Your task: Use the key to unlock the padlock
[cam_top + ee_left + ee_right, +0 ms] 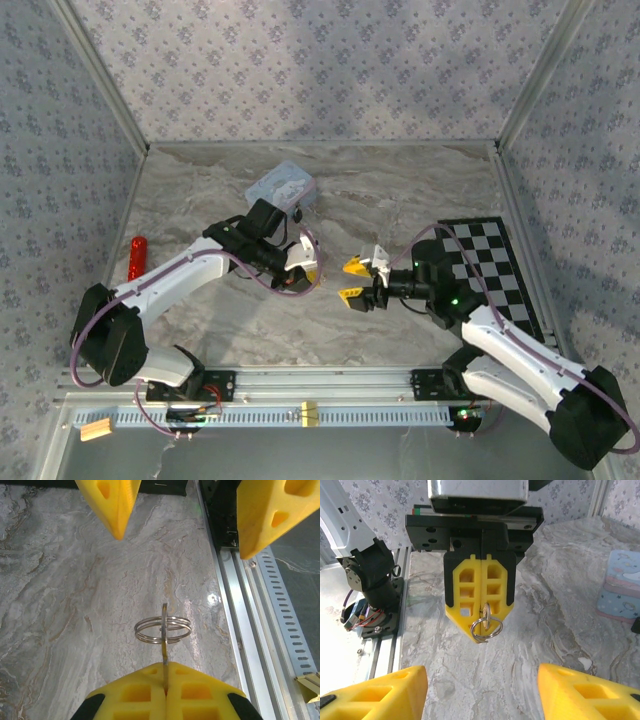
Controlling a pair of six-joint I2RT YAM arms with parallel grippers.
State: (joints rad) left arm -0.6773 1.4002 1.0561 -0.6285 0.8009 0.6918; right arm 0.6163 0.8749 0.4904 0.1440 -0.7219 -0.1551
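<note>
**Inspector:** Left claw [312, 272], status?

**Observer:** Pressed together on the key [164, 652]. In its own wrist view the yellow pads meet at bottom centre. The key is clamped in the seam, seen edge-on as a thin vertical line. A double-wire ring [162, 629] hangs through the key just beyond the tips, above the table [75, 605].

**Inspector:** Confirmed from another angle?

**Observer:** Yes. The right wrist view has that claw at centre frame, pointing toward the lens. Its fingers are closed and the ring dangles off the tip.

**Inspector:** Right claw [351, 280]?

**Observer:** Spread wide, holding nothing. Overhead it sits at centre frame, just right of the left claw. The tips face it with a small gap between the two. In the left wrist view its two fingers [117, 510] enter from the top edge, well apart.

**Inspector:** Surroundings?

**Observer:** Overhead, a tin [283, 187] lies at upper centre, beyond the left arm. A checkerboard [497, 265] is at right and a red object [137, 257] at far left. A rail [245, 630] runs down the right of the left wrist view.
</note>
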